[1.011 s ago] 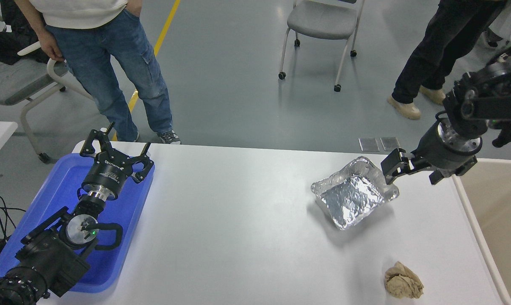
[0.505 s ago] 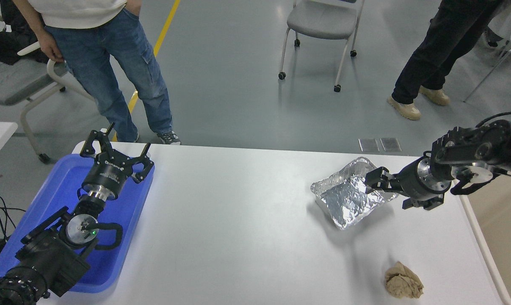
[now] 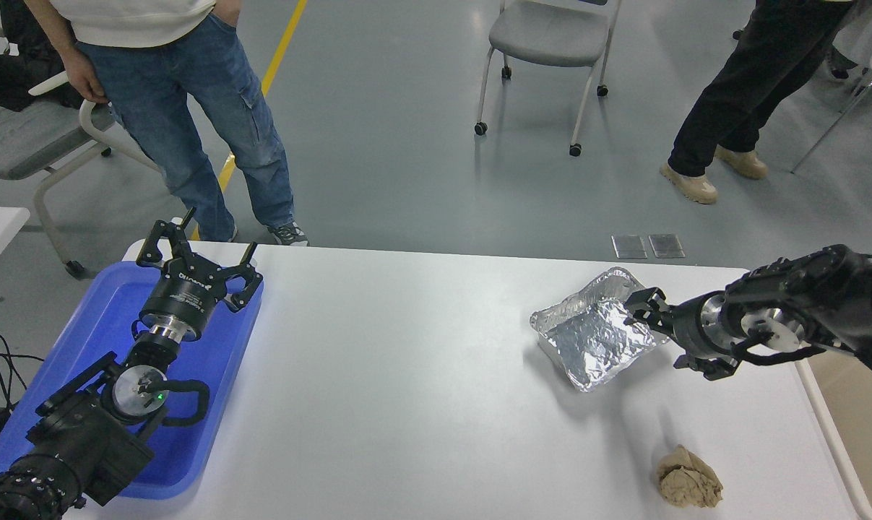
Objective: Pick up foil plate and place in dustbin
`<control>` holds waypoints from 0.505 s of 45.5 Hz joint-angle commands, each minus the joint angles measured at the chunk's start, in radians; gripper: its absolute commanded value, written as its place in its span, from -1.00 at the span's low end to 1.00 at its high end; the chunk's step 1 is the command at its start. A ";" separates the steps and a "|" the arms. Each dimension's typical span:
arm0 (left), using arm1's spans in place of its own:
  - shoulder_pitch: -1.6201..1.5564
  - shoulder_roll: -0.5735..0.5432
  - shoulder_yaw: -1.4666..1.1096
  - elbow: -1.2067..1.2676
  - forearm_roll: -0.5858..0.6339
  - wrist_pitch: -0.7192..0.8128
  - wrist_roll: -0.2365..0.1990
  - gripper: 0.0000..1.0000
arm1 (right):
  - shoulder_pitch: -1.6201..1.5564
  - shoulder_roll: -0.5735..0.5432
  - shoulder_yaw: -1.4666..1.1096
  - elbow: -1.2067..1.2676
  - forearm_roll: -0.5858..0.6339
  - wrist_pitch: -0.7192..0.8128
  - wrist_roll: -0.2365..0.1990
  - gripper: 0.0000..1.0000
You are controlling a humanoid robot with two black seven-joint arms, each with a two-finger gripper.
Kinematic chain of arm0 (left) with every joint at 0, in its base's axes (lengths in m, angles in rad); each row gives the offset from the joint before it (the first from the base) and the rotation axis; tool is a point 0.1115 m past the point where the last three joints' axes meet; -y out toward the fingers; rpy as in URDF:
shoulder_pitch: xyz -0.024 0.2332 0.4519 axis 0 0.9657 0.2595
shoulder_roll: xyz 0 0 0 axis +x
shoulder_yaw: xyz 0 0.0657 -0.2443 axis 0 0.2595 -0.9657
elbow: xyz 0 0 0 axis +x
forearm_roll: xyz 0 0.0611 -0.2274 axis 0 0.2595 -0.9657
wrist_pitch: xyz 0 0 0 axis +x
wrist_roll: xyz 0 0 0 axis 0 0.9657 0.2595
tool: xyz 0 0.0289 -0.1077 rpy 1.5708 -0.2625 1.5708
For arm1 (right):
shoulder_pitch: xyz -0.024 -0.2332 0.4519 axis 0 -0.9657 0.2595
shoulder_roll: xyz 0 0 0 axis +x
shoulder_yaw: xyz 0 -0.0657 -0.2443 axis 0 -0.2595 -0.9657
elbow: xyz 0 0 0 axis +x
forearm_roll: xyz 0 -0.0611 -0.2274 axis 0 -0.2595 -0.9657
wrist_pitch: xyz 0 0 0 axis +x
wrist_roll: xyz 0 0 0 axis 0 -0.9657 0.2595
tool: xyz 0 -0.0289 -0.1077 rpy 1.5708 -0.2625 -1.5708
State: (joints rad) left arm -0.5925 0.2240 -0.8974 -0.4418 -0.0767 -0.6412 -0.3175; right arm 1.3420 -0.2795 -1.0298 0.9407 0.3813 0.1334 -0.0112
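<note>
Head view: crinkled silver foil plate [image 3: 596, 334] on white table [image 3: 407, 375], right of centre. Right black gripper [image 3: 644, 307] at plate's right rim, grip state unclear. Left black gripper [image 3: 193, 261] spread open over blue plastic tray [image 3: 81, 339]. Beige dustbin [image 3: 851, 426] at right edge.

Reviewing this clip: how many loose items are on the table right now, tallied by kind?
Foil plate: 1
Crumpled tan paper ball: 1
Blue tray: 1
Total: 3
</note>
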 commanded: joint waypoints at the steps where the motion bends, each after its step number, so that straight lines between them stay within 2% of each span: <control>1: 0.000 0.000 0.000 0.000 0.000 0.000 0.000 1.00 | -0.106 0.063 0.022 -0.112 0.014 -0.031 -0.001 1.00; 14: 0.000 0.000 0.000 0.000 0.000 0.000 0.000 1.00 | -0.198 0.105 0.073 -0.243 0.013 -0.050 -0.001 0.99; 20: -0.001 0.000 0.000 -0.002 0.000 0.000 0.000 1.00 | -0.222 0.118 0.111 -0.246 -0.034 -0.112 -0.001 0.95; 23: -0.001 0.000 0.000 0.000 0.000 0.000 0.000 1.00 | -0.233 0.118 0.138 -0.246 -0.054 -0.135 -0.003 0.84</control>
State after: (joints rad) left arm -0.5923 0.2240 -0.8974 -0.4418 -0.0767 -0.6412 -0.3175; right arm 1.1648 -0.1828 -0.9585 0.7352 0.3758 0.0687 -0.0123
